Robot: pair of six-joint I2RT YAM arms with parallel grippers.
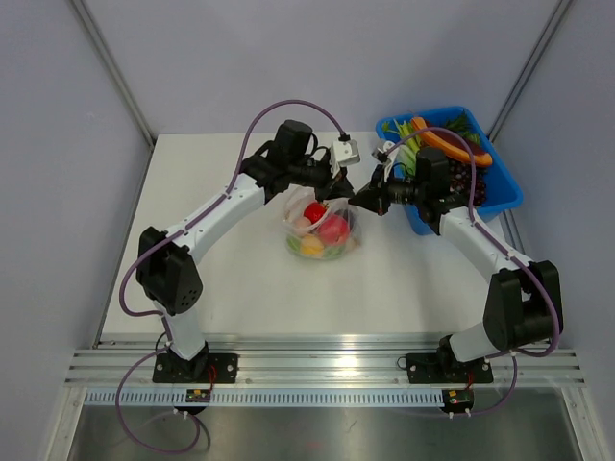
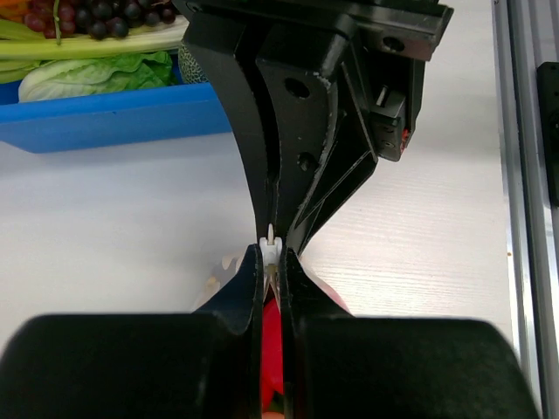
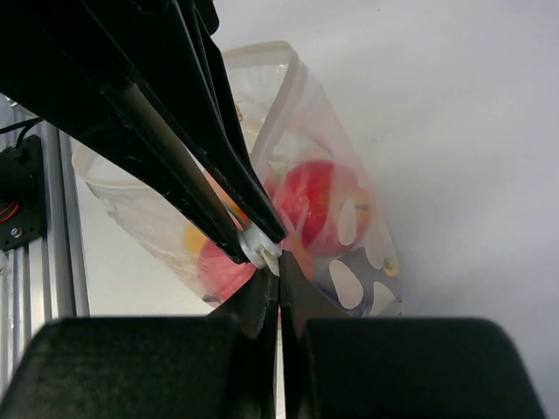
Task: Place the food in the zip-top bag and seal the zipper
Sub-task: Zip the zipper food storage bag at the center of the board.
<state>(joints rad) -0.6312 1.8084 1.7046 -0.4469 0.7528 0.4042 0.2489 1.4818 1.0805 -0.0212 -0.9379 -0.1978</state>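
top external: the left pincer (image 1: pixel 343 195) and the right pincer (image 1: pixel 360 200) meet tip to tip over the white table (image 1: pixel 231 288). both are pinched on the upper corner of the zip-top bag (image 1: pixel 300 213). the bag hangs just below the tips with its belly on the table, and the food (image 1: pixel 333 229) sits inside it in red, yellow and green. grey walls (image 1: pixel 58 144) stand around the table and an aluminium rail (image 1: pixel 327 365) runs along its near edge. a blue tray (image 1: pixel 504 197) of more toy vegetables lies behind the right pincer's wrist, apart from the bag

left wrist: the left pincer (image 2: pixel 275 262) has its fingers pressed together on the zipper (image 2: pixel 271 243), a small white bit showing right at the tips. red food (image 2: pixel 272 349) shows through the thin slit between the fingers. the right pincer (image 2: pixel 278 231) comes down from above and blocks most of the view, its tips touching the same spot. the blue tray (image 2: pixel 113 118) with lettuce (image 2: pixel 96 74) and grapes (image 2: pixel 96 17) lies beyond on the left, and the rail (image 2: pixel 524 175) is at the far right

right wrist: the right pincer (image 3: pixel 278 281) is closed on the bag's edge, its fingers together. the left pincer (image 3: pixel 259 237) reaches in from the upper left and its tips touch the same point on the zipper (image 3: pixel 261 250). the zip-top bag (image 3: pixel 349 166) spreads just beyond the tips, crinkly and clear, with the red food (image 3: pixel 319 196) behind the plastic. the left pincer's black fingers hide the bag's left part
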